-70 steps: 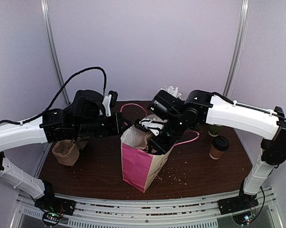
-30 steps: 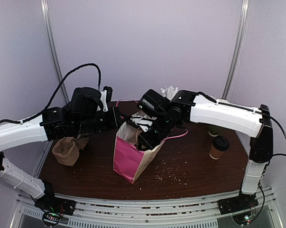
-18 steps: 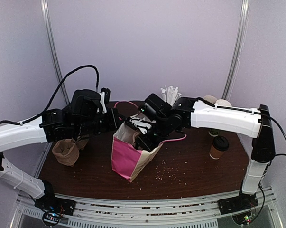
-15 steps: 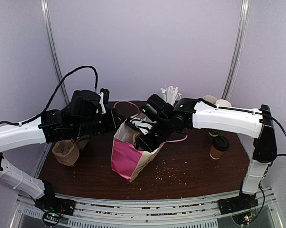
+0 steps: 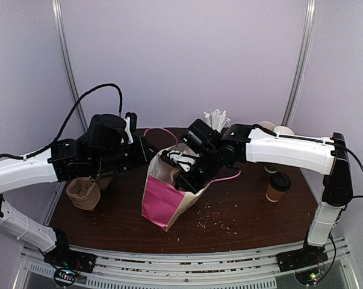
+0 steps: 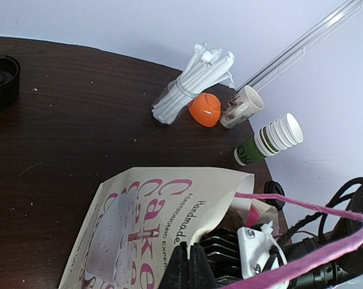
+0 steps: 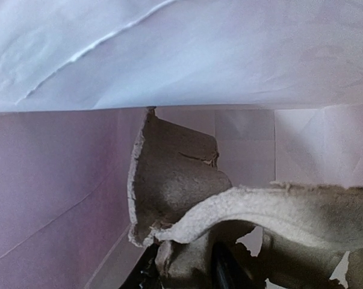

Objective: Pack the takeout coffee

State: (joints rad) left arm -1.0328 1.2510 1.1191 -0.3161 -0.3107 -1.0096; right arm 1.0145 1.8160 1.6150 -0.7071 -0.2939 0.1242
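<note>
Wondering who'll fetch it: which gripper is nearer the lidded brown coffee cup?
Right. The right gripper, holding a cardboard carrier, is inside the pink bag, left of the coffee cup; the left gripper is at the bag's farther side.

Cropped by the bottom edge of its own wrist view: right gripper (image 7: pixel 184 274), with a torn grey pulp tray (image 7: pixel 175 180). Tips also sunk out of sight in the pink bag (image 5: pixel 163 201), centre of the overhead view. Likewise cropped, lower centre: left gripper (image 6: pixel 190 259).
</note>
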